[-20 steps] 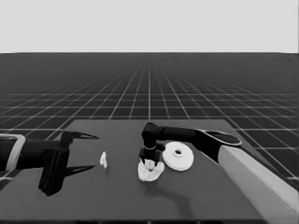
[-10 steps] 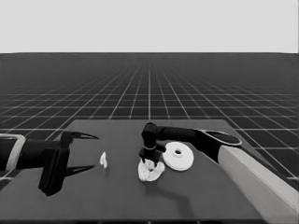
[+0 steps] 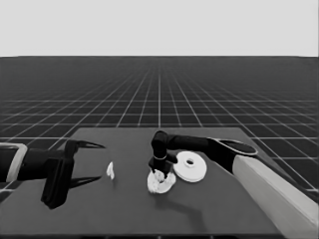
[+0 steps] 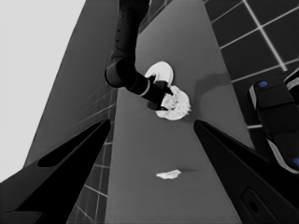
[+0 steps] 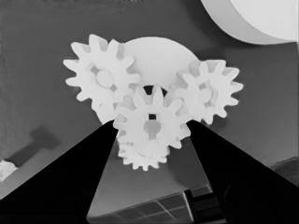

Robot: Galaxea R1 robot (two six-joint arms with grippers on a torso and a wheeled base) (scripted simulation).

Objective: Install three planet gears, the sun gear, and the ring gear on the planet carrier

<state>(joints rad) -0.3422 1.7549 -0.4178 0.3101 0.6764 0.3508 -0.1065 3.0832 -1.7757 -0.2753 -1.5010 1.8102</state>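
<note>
- The right tool (image 3: 159, 171) stands directly over the smaller round part (image 5: 156, 56), its fingers (image 5: 60, 186) spread either side of a middle gear (image 5: 150, 123), gripping it between the fingertips.
- Two gears (image 5: 103, 77) sit on the smaller round part, with a fourth partly hidden beneath the middle one.
- The larger round part (image 3: 190, 166) lies just beside it.
- A thin white piece (image 3: 110, 171) lies apart from it, towards the left tool (image 3: 92, 163), parked with fingers apart at the table's (image 3: 209, 214) left end.

Flat, even light falls from above. The white gears (image 5: 149, 123) look almost blown out against the dim table (image 3: 119, 209). Soft, faint shadows lie beside the parts. Edges are slightly soft everywhere, without glare or edge distortion.
</note>
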